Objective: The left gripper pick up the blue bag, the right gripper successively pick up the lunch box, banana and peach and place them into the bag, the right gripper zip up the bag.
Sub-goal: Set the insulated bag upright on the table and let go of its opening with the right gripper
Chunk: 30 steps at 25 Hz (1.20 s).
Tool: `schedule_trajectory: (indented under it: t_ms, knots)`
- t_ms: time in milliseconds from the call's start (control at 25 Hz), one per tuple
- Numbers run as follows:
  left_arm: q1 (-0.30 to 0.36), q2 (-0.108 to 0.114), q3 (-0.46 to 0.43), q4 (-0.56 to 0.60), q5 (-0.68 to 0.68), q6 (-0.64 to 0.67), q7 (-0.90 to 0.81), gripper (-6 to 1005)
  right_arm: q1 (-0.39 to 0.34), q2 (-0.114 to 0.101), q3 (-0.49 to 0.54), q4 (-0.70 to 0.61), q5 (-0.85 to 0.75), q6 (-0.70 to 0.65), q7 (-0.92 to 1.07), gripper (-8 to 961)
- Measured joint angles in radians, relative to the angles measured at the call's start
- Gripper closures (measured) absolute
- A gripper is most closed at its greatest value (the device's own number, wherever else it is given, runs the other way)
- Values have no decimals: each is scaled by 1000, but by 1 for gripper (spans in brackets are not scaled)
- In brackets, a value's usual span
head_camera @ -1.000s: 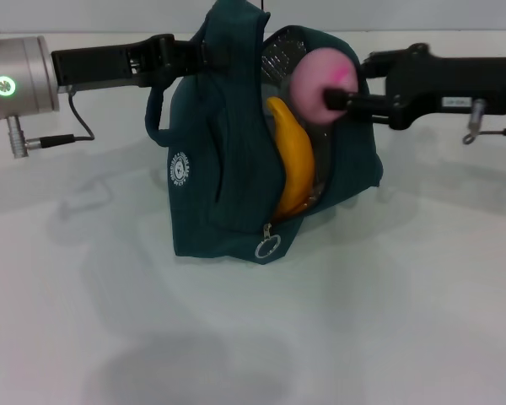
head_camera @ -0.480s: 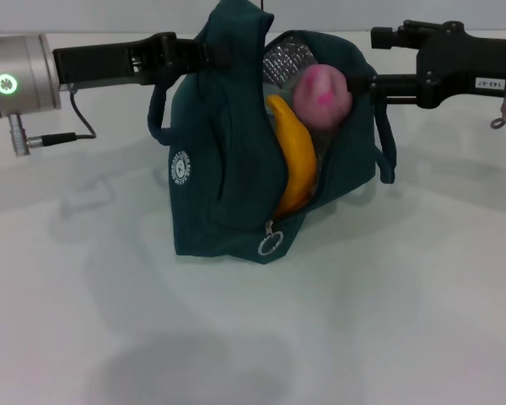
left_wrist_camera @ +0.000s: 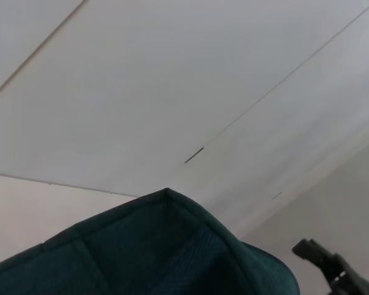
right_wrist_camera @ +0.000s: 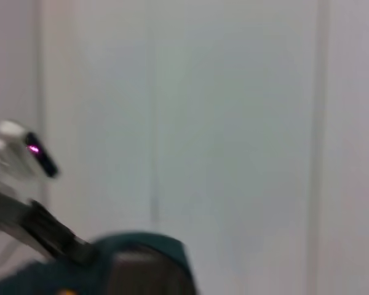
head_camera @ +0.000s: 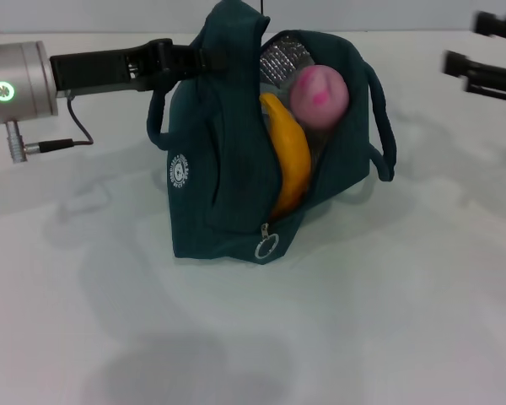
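Teal blue bag (head_camera: 236, 194) standing on table, top edge held by clamped left pincer (head_camera: 185, 57), peach (head_camera: 320, 96) and banana (head_camera: 288, 160) inside; right pincer (head_camera: 455, 62) standing apart, empty; zipping likely next, needing ring pull (head_camera: 267, 247) pinched.

Black arms; silver green-lit wrist (head_camera: 15, 83)

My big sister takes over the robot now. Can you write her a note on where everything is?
Left pincer: shut on the bag, holding its top edge up.
Right pincer: open and empty, far off by the right edge.
Banana and peach: in the bag's open mouth, peach on top.
Lunch box: not visible, maybe underneath.
Left: zip the bag with the ring pull.
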Motion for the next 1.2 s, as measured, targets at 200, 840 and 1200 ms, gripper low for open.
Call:
schedule_trajectory:
  t_ms: [200, 840, 1200]
  knots:
    - [0, 0, -2, 0, 0, -5, 0, 938, -46, -5, 22, 47, -25, 18, -86, 173]
    - [12, -6, -1, -11, 0, 1, 1, 937, 225, 18, -193, 264, 72, 626, -226, 182]
    - [47, -1, -12, -22, -3, 18, 3, 936, 140, 2, -326, 252, 429, 478, -427, 183]
